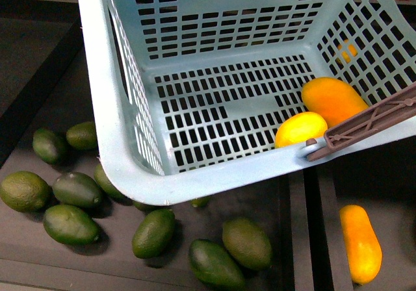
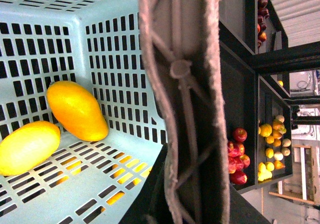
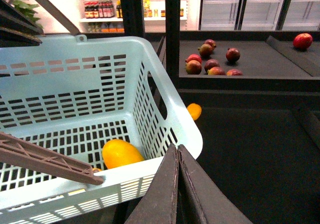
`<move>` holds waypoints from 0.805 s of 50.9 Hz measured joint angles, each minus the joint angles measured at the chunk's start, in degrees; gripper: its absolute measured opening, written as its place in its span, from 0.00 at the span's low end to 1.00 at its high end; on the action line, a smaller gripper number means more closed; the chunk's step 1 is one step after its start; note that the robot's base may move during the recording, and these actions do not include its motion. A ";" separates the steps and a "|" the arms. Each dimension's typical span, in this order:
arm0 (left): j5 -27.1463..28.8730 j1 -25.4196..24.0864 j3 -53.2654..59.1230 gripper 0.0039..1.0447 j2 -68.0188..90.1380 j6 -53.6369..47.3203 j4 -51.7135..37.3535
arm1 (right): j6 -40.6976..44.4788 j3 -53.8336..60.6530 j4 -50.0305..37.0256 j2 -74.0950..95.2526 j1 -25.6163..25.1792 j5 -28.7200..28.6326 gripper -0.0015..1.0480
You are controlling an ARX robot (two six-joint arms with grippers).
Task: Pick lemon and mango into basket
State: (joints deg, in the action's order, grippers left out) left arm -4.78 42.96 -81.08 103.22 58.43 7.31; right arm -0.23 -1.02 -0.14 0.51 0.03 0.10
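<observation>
The light blue basket (image 1: 123, 167) hangs tilted over the fruit shelf. Inside it, against one wall, lie the yellow lemon (image 1: 300, 128) and the orange mango (image 1: 333, 99), touching each other. The left wrist view shows the lemon (image 2: 27, 146) and the mango (image 2: 77, 110) on the slotted floor. My left gripper (image 2: 185, 204) is shut on the basket's brown handle (image 2: 182, 99). My right gripper (image 3: 177, 148) is shut with nothing in it, just outside the basket's rim (image 3: 175, 114). From there the mango (image 3: 121, 153) shows inside. Neither gripper shows in the front view.
Several dark green oval fruits (image 1: 153, 232) lie on the dark shelf under the basket. Another orange fruit (image 1: 361, 242) lies in the bin to the right. Red fruits (image 3: 210, 61) sit on a shelf beyond the basket, and a small orange fruit (image 3: 194, 111) lies behind its corner.
</observation>
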 joint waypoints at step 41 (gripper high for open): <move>-1.64 0.70 0.00 0.05 0.02 0.52 0.00 | 0.04 0.00 0.13 -0.22 0.02 0.07 0.92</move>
State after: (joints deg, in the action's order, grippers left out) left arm -6.42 43.66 -81.08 103.24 58.96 7.31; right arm -0.19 -1.02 -0.01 0.30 0.05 0.16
